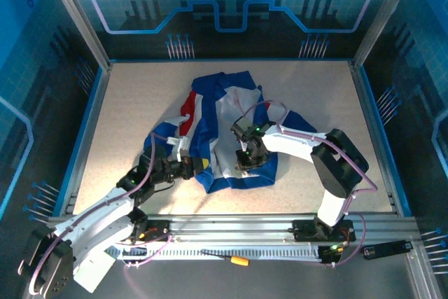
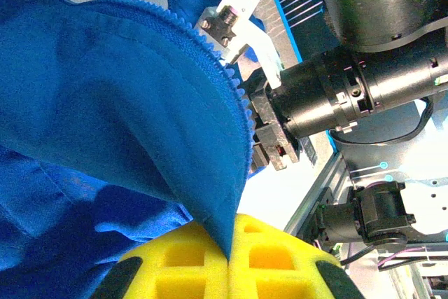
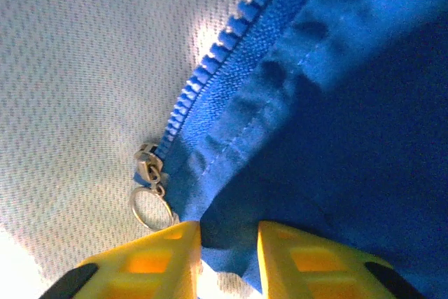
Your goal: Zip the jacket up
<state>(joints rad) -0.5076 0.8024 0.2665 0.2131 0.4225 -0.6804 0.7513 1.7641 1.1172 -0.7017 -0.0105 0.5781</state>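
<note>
L hand point(image 2: 227, 260) clamps jacket point(image 2: 105, 103) edge taut; R hand point(image 3: 229, 257), narrowly open at hem, should nip ring pull point(image 3: 150, 208) just below zip slider point(image 3: 148, 162).

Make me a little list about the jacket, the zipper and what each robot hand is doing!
jacket: open on the table, white lining up
slider: at one end of a tooth row, ring attached
left gripper: shut on the jacket's edge
right gripper: jacket between its fingers, grip unclear
</note>
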